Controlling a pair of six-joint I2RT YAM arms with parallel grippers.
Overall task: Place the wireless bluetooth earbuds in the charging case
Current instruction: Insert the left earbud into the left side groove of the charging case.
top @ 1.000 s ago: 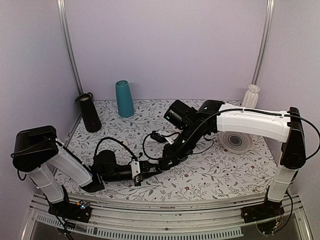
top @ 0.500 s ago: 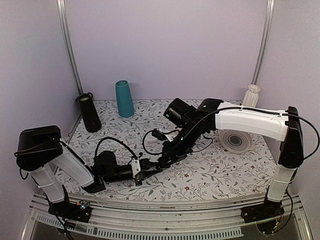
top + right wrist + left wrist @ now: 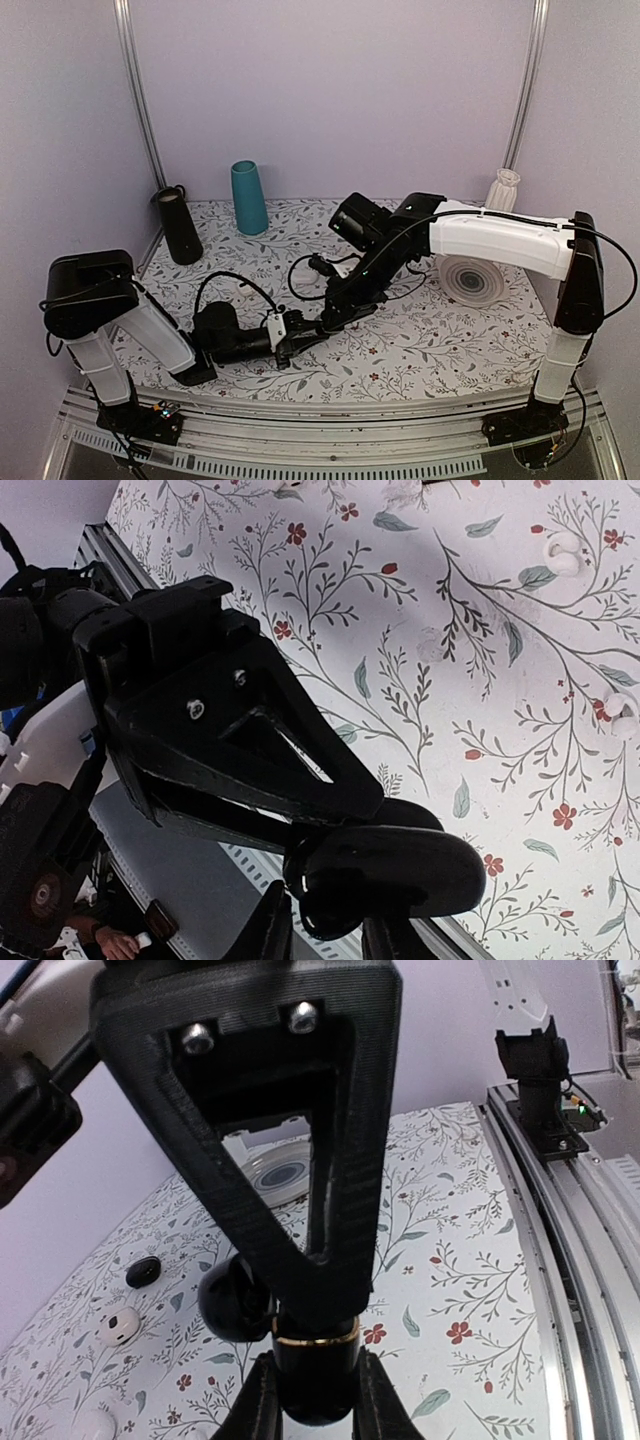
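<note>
We see two arms built to one pattern: the left arm [image 3: 150, 335] and the right arm [image 3: 500, 240] both wear glossy white shells on their long links, joined by rounded black motor housings, and both stand on squat black bases [image 3: 140, 420]. Thin black cables [image 3: 225, 285] run outside the links, one along the right arm's white shell. A small white block [image 3: 273, 327] sits just behind the left claw [image 3: 290, 340]. The right claw [image 3: 330, 318] has matte black fingers [image 3: 355, 1110], each an open triangular frame with fine printed ridges, fastened at the wide end by two silver socket screws [image 3: 200, 1033]. A green light [image 3: 580, 1108] glows on the right base.
</note>
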